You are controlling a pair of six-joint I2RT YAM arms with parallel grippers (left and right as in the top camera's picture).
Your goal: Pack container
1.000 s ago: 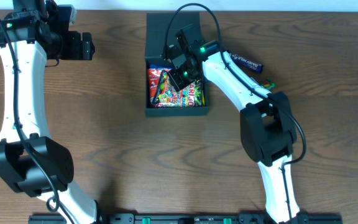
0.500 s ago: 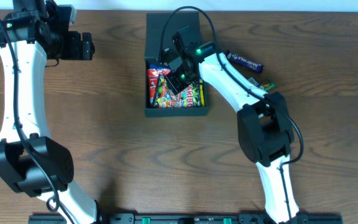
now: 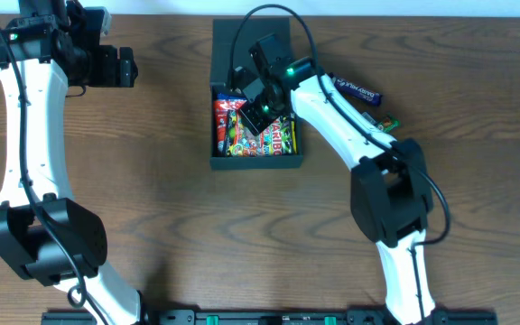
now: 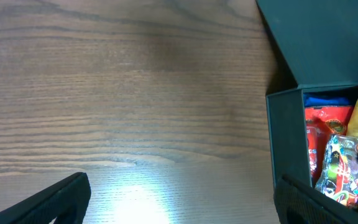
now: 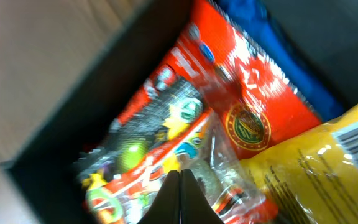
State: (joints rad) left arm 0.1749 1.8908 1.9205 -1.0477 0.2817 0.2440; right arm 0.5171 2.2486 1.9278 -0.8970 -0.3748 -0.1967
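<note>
The dark container [image 3: 256, 163] stands open at the table's middle back, its flap lid [image 3: 238, 47] lying flat behind it. It holds several snack packets: a red one [image 5: 247, 99], a yellow one [image 5: 331, 171], a colourful one [image 5: 145, 146] and a blue one [image 5: 263, 18]. My right gripper [image 3: 253, 114] is inside the container, shut, its tips [image 5: 180, 186] pressed together on top of the colourful packet. My left gripper [image 3: 126, 68] is open and empty over bare wood left of the container [image 4: 284, 149], with a wide gap [image 4: 179, 205] between its fingers.
A dark blue bar [image 3: 357, 90] and a small green packet [image 3: 387, 122] lie on the wooden table right of the container, beside my right arm. The table's back edge runs just behind the lid.
My right gripper has shifted slightly left and up inside the container, over the packets. The left arm has not moved.
</note>
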